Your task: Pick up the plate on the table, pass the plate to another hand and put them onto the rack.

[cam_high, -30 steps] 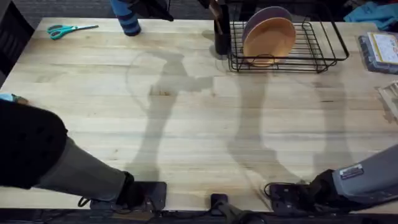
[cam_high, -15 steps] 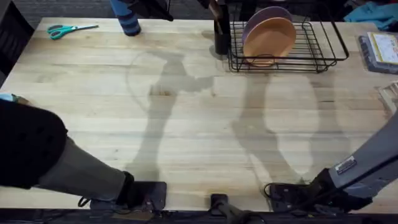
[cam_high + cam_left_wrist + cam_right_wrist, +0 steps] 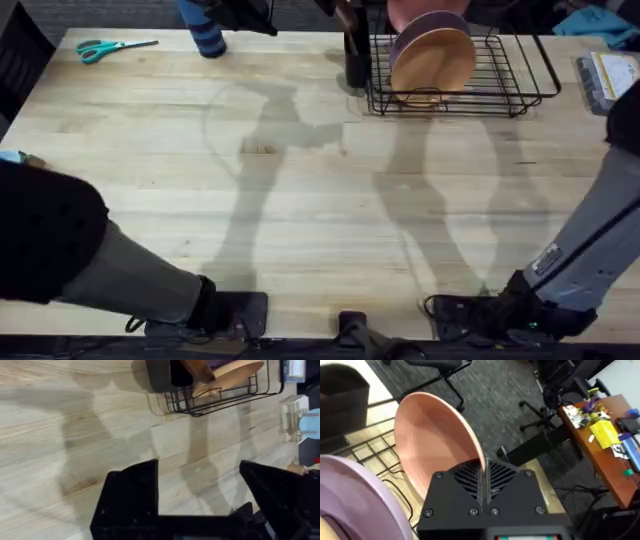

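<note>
While the right jaws (image 3: 482, 480) clamp the plate's (image 3: 432, 440) rim above the rack (image 3: 520, 85) at the table's (image 3: 300, 200) far edge, the left jaws (image 3: 200, 495) gape empty.

The counter (image 3: 300, 200) is viewed from overhead; the rack (image 3: 500, 90) is shared with the left wrist view, while the plate (image 3: 435, 445) is seen close by the right wrist.
</note>
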